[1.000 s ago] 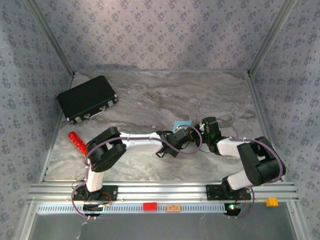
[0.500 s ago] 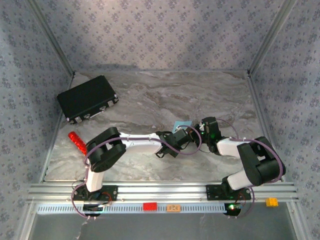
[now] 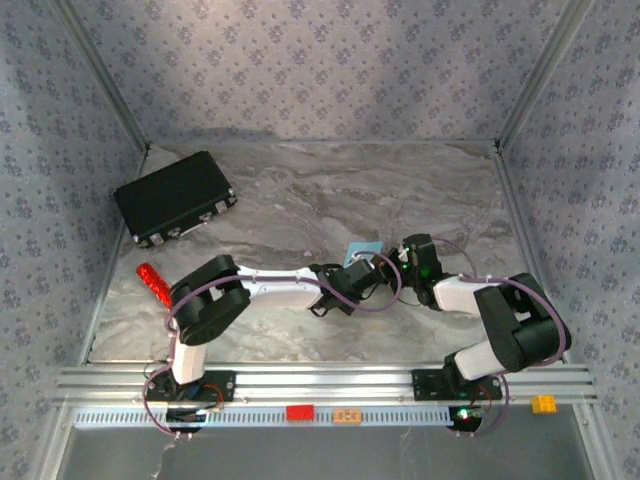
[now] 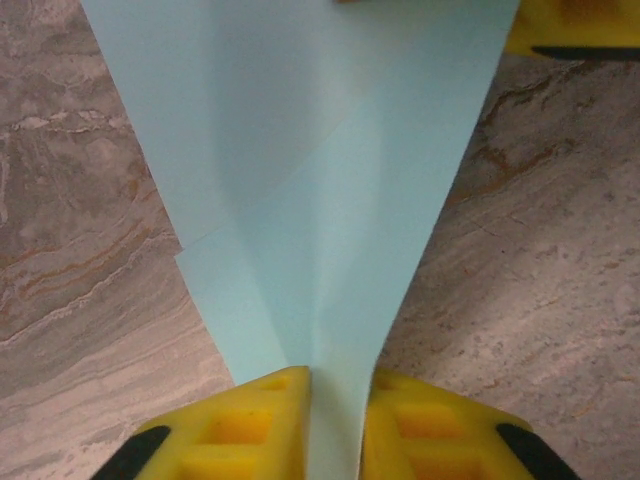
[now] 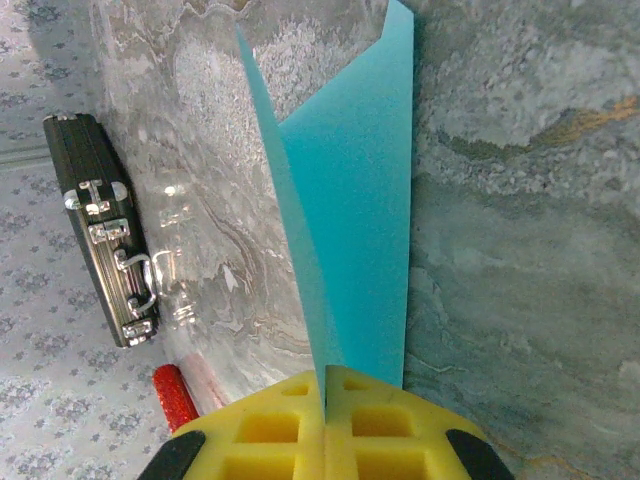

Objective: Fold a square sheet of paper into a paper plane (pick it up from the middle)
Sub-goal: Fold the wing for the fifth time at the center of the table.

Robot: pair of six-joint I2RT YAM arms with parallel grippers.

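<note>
The sheet of paper [image 3: 362,249], light cyan-blue and folded into a narrowing wedge with a centre crease, is held just above the middle of the table. In the left wrist view the paper [image 4: 320,200] fans out from my left gripper [image 4: 335,375], whose yellow jaws are slightly open around its narrow end. My right gripper [image 5: 325,375] is shut on an edge of the paper [image 5: 355,220], which stands up from its jaws. In the top view the left gripper [image 3: 372,270] and the right gripper [image 3: 396,258] meet at the paper. A right fingertip [image 4: 575,25] shows beyond the paper.
A black case [image 3: 175,198] lies at the back left, also seen as the case [image 5: 100,220] in the right wrist view. A small red stick [image 3: 153,280] lies near the left edge. The marble tabletop [image 3: 420,190] is walled on three sides.
My left wrist stays about where it was. The paper and the right arm stay about where they were.
</note>
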